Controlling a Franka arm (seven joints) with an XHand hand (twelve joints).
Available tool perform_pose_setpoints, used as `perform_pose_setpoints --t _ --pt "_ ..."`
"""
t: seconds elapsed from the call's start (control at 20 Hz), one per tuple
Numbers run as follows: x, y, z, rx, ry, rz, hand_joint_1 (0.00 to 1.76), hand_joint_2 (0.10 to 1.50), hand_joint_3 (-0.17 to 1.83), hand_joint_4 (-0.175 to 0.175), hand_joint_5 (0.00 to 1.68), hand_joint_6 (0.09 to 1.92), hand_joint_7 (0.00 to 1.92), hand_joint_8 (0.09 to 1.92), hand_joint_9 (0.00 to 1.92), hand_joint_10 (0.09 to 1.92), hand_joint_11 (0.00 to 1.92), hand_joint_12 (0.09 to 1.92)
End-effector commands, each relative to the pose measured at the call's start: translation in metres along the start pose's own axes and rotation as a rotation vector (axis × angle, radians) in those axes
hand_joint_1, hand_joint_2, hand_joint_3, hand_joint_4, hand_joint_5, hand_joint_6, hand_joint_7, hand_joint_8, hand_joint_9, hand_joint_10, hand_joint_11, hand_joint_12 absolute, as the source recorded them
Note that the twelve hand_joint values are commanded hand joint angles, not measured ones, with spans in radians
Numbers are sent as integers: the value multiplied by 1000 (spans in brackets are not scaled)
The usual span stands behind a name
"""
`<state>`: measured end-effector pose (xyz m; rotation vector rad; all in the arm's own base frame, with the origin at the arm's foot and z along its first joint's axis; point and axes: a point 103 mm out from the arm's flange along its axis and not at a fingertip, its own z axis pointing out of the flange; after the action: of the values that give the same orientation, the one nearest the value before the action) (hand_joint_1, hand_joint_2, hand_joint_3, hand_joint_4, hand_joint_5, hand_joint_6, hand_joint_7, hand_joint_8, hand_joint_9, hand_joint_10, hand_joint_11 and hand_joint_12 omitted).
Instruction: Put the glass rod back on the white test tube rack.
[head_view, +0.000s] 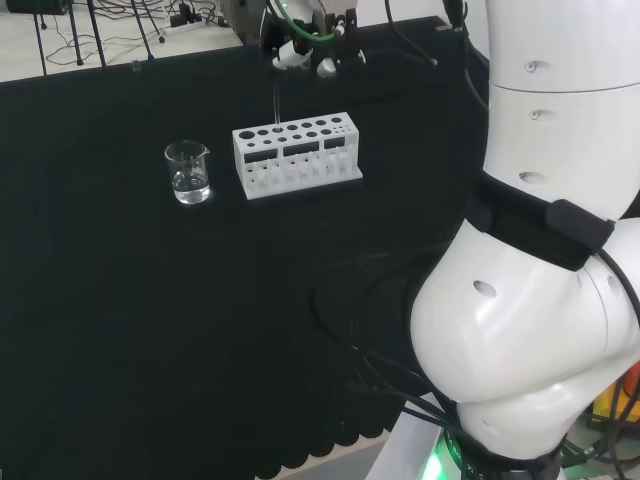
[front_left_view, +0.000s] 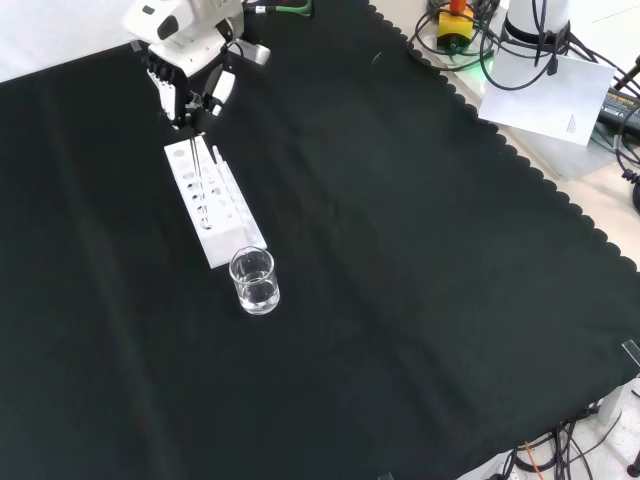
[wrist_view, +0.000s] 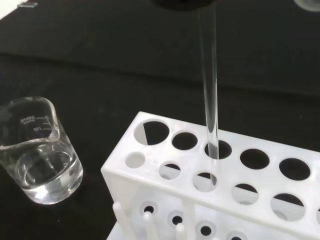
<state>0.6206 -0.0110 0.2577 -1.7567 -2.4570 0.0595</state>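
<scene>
my hand (front_left_view: 188, 88) pinches the clear glass rod (wrist_view: 210, 95) upright, tip down in the white plastic test tube rack (wrist_view: 210, 192) below.

The clear glass rod (wrist_view: 210, 85) hangs upright, its lower end at a hole in the rack's (wrist_view: 210, 192) back row, seemingly just entering it. The white rack (head_view: 297, 155) stands on the cloth, two rows of round holes on top, pegs along its base.
</scene>
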Motion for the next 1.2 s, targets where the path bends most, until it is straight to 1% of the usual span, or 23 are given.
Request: perform_pose_setpoints --t 0.05,0.25,0.4,0.7,0.8,0.85,0.9,0.95,1.0,1.05,1.1,1.15,1.2 --pt "1 1 1 15 -5 3 1308 1022 -1 -175 1169 399 1251 850 1729 499 1717 312" --pt "1 0 12 -4 13 -4 1308 1022 -1 -175 1170 397 1251 850 1728 499 1716 312" --pt "-3 0 7 5 20 -6 1308 1022 -1 -175 1170 397 1252 849 1728 499 1715 312" --pt "2 -1 3 -7 21 -14 1308 1021 -1 -175 1168 404 1258 836 1726 501 1715 313" --pt "4 0 3 -7 6 -12 1309 1018 -3 -175 1158 436 1280 788 1718 502 1719 316" --pt "5 0 2 -1 1 -10 1309 1011 -13 -175 1185 481 1290 700 1717 501 1724 317" --pt "5 0 1 7 -5 -9 1351 1000 -74 -175 1119 535 1375 491 1720 497 1726 319" --pt "6 1 1 13 -8 -6 1386 990 -120 -175 986 645 1466 285 1730 483 1729 325" --pt "7 1 1 19 -10 -5 1407 982 -148 -175 834 773 1528 150 1745 470 1734 340" --pt "8 1 1 23 -18 -4 1419 977 -162 -175 686 871 1564 87 1762 461 1741 366" --pt "8 0 1 31 -21 -1 1425 972 -170 -175 548 901 1585 87 1781 463 1747 419" --pt "7 0 1 38 -24 3 1428 968 -173 -168 446 881 1596 87 1796 468 1749 486" --pt "6 -1 1 42 -22 8 1411 922 -175 -159 369 856 1693 87 1821 455 1757 547"
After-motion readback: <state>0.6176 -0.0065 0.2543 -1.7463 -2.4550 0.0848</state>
